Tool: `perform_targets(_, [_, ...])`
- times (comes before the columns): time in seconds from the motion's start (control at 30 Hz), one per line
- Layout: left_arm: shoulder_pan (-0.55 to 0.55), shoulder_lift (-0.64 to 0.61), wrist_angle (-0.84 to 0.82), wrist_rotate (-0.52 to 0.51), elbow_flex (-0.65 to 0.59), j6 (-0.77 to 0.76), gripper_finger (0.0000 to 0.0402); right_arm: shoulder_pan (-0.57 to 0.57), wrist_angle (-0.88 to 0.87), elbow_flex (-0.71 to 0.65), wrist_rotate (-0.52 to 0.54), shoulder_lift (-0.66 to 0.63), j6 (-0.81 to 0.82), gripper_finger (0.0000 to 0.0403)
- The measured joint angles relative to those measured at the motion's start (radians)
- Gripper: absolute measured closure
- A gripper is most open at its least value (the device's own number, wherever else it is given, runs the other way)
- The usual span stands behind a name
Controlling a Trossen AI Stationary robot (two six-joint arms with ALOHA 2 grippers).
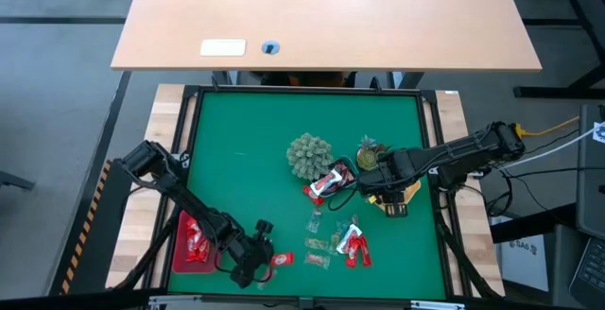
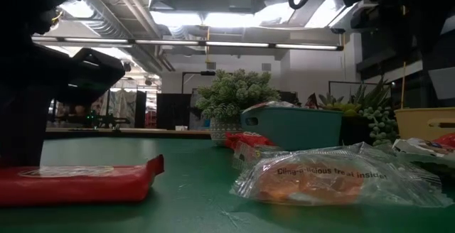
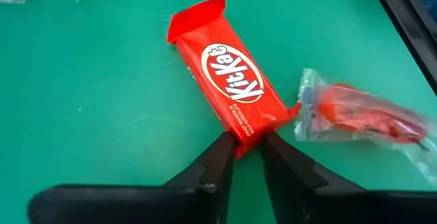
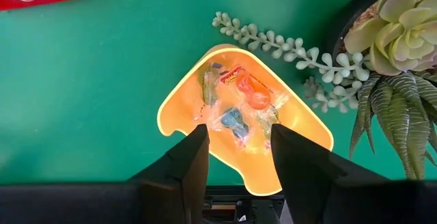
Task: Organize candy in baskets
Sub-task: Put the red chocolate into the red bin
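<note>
Three baskets are counted in the high view. At the lower left of that frame lies the red rectangular basket (image 1: 192, 244), with several red-wrapped candies in it; their number cannot be made out under the left arm. Just to its right the left gripper (image 1: 264, 256) is seen low over the green mat (image 1: 246, 140). In the left wrist view its two fingers (image 3: 217, 161) are pressed against the end of one red KitKat bar (image 3: 229, 82), whose white oval label reads "KitKat"; the bar is grasped at its crimped end and lies flat on the mat. Beside it one clear packet with a red sweet (image 3: 358, 111) is partly cut off by the frame edge.

At the lower centre of the high view a loose cluster of small wrapped candies (image 1: 336, 242) is scattered, red and greenish; an exact count cannot be given. In the low view one clear packet (image 2: 334, 176) carries print reading roughly "delicious treat inside"; its first word cannot be read.

Two green plant ornaments (image 1: 310, 155) stand at the centre. Between them the pale blue basket (image 1: 333, 183) holds red-wrapped candy.

At the right the right gripper (image 4: 237, 152) hangs released, jaws apart and empty, over the yellow-orange basket (image 4: 179, 108), in which about five small clear-wrapped sweets (image 4: 239, 108) lie. The basket's near edge is only partly hidden by the fingers.
</note>
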Motion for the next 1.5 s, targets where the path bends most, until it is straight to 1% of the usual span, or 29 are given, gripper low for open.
perform_targets(0.3, [0.000,0.000,0.001,-0.002,0.000,-0.092,0.0395,0.000,0.013,0.000,0.000,0.000,0.000,0.0244])
perform_targets(0.53, [0.000,-0.009,0.000,0.003,0.000,-0.115,0.0400,0.000,0.015,0.000,0.000,0.000,0.000,0.0244])
perform_targets(0.77, [0.016,-0.084,-0.002,0.012,0.000,-0.192,0.0401,0.000,0.015,0.000,0.000,0.000,0.000,0.0244])
perform_targets(0.93, [0.017,-0.172,-0.006,0.083,-0.001,-0.198,0.0401,0.000,0.015,0.000,0.000,0.000,0.000,0.0244])
perform_targets(1.07, [0.017,-0.263,-0.045,0.150,-0.001,-0.266,0.0401,0.000,0.014,0.000,0.000,0.000,0.000,0.0244])
perform_targets(1.17, [0.015,-0.344,-0.127,0.216,-0.001,-0.359,0.0401,0.000,0.015,0.000,0.000,0.000,0.000,0.0244])
perform_targets(1.4, [0.001,-0.523,-0.383,0.391,-0.001,-0.644,0.0401,0.000,0.021,0.000,0.000,0.000,0.000,0.0244])
perform_targets(1.5, [-0.012,-0.583,-0.474,0.449,-0.001,-0.763,0.0401,0.000,0.021,0.000,0.000,0.000,0.000,0.0244])
